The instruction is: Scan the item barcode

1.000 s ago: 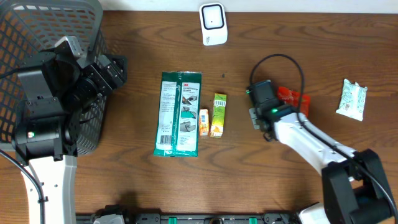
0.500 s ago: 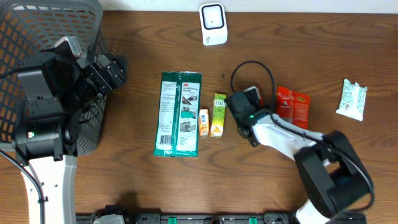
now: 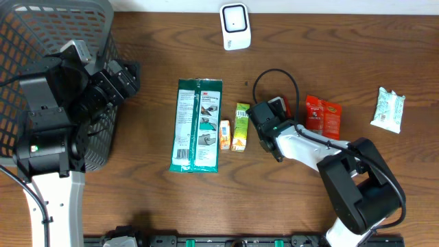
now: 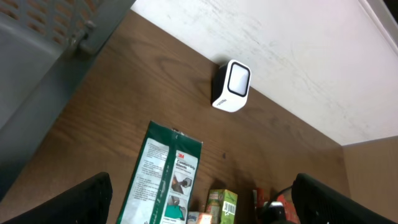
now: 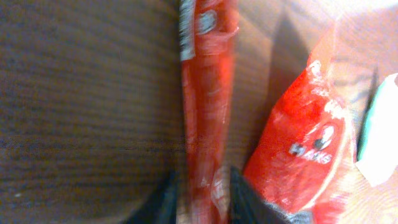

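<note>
A thin red packet stands edge-on between the fingers of my right gripper, which is slightly open; this view is blurred. In the overhead view the right gripper sits just right of the green box. The white barcode scanner stands at the back edge of the table and also shows in the left wrist view as the scanner. My left gripper hangs open and holds nothing, over by the basket, well away from the items.
A long green 3M packet and a small orange box lie left of the green box. Right of the right gripper lie a second red packet and, near the right edge, a white packet. The grey basket fills the back left corner.
My right gripper has come down close to the table just right of the green box. The left arm has not moved.
</note>
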### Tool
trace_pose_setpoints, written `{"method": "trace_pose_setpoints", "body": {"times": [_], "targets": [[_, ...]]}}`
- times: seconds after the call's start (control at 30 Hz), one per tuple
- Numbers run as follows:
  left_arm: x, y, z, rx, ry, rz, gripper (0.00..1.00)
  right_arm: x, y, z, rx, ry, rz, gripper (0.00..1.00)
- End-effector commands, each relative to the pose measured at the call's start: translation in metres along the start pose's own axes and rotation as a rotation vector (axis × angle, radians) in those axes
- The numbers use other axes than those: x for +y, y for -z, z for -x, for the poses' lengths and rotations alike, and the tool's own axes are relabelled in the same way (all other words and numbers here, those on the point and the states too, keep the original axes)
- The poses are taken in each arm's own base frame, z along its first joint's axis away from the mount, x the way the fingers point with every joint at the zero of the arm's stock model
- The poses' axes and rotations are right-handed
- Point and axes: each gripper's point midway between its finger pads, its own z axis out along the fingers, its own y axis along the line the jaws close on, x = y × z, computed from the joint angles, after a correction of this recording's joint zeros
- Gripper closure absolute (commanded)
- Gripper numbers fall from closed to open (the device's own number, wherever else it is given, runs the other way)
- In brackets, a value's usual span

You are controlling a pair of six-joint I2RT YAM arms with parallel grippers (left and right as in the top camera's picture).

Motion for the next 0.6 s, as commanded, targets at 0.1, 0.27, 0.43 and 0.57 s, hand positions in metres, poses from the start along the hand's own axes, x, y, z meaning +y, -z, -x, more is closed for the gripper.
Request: {"method": "trace_pose_setpoints", "body": {"times": [0.1, 0.27, 0.43, 0.57], "targets": [[-0.001, 0.003, 0.006, -0.019, -0.010, 0.003, 0.07, 0.023, 0.005, 0.002, 0.021, -0.013, 0.138, 0.68], [-0.001, 0.003, 0.006, -0.019, -0.010, 0.003, 0.07, 0.022, 0.025, 0.017, 0.026, -0.054, 0.219, 0.68], [-0.001, 0.003, 0.006, -0.019, -0.010, 0.003, 0.07, 0.025, 0.054, 0.037, -0.017, -0.133, 0.427, 0.65], [-0.001, 0.003, 0.006, -0.019, -0.010, 0.003, 0.07, 0.004, 0.065, 0.040, -0.019, -0.214, 0.529, 0.62]]}}
